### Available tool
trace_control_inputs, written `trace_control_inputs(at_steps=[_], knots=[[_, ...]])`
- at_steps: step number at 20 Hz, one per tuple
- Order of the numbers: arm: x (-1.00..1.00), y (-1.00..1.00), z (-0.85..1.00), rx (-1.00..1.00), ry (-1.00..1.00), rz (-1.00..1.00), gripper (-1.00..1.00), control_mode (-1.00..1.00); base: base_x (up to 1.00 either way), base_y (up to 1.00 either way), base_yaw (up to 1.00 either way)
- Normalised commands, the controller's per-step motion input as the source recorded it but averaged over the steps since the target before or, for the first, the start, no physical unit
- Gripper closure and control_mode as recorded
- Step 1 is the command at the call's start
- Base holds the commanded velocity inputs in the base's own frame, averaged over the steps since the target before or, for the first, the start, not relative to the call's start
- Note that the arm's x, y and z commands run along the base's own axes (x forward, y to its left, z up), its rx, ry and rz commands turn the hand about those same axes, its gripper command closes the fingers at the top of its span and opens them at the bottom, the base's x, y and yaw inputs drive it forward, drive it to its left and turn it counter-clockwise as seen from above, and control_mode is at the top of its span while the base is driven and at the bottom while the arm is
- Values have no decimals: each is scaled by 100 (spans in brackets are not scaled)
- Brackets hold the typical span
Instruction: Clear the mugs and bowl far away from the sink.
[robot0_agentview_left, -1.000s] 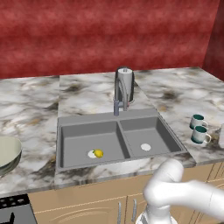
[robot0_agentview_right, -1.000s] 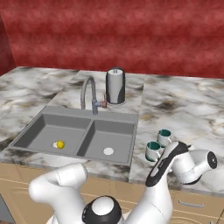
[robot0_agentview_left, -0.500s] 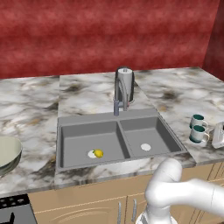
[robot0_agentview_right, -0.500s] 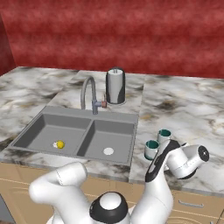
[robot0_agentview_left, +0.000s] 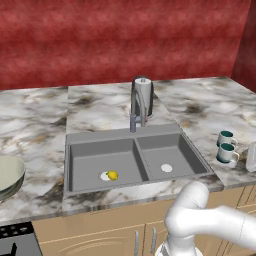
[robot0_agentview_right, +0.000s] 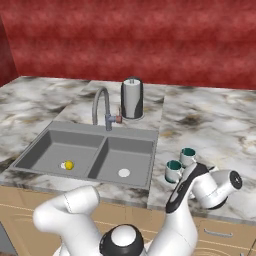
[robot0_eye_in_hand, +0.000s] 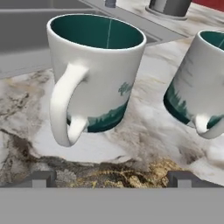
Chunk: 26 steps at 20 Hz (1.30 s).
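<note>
Two white mugs with teal insides stand on the marble counter right of the sink (robot0_agentview_left: 125, 134). In the hand view the nearer mug (robot0_eye_in_hand: 94, 72) is close ahead with its handle turned toward me, and the second mug (robot0_eye_in_hand: 201, 85) stands to its right. My gripper (robot0_eye_in_hand: 111, 179) is open, low over the counter, with nothing between its tips. From the base, the mugs (robot0_agentview_right: 173, 171) (robot0_agentview_right: 188, 156) stand just left of the hand (robot0_agentview_right: 192, 177). The cream-green bowl (robot0_agentview_left: 9, 172) sits at the counter's far left edge.
A grey curved faucet (robot0_agentview_left: 136, 107) and a dark upright cylinder (robot0_agentview_left: 143, 94) stand behind the two-basin sink (robot0_agentview_right: 127, 145). A small yellow object (robot0_agentview_left: 113, 175) lies in the left basin. A red wall backs the counter, and cabinet fronts run below it.
The hand has shifted left along the counter, closer to the two mugs. Its jaws have stayed open. The nearer mug has shifted slightly; the other mug and the bowl have not moved.
</note>
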Motion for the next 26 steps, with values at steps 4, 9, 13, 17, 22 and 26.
trace_control_inputs(at_steps=[4, 9, 13, 17, 22, 26], knots=[[8, 0, 0, 0, 0, 0, -100, -100, 0, 0, 0], [26, 2, 0, 0, 3, -3, -100, -100, 0, 0, 0], [21, 0, 0, 0, 3, -2, -100, -100, 0, 0, 0], [9, 3, 0, 0, 3, 0, -100, -100, 0, 0, 0], [1, 11, 0, 0, 2, 0, -100, -100, 0, 0, 0], [-26, 8, 0, 0, 1, 0, -100, -100, 0, 0, 0]])
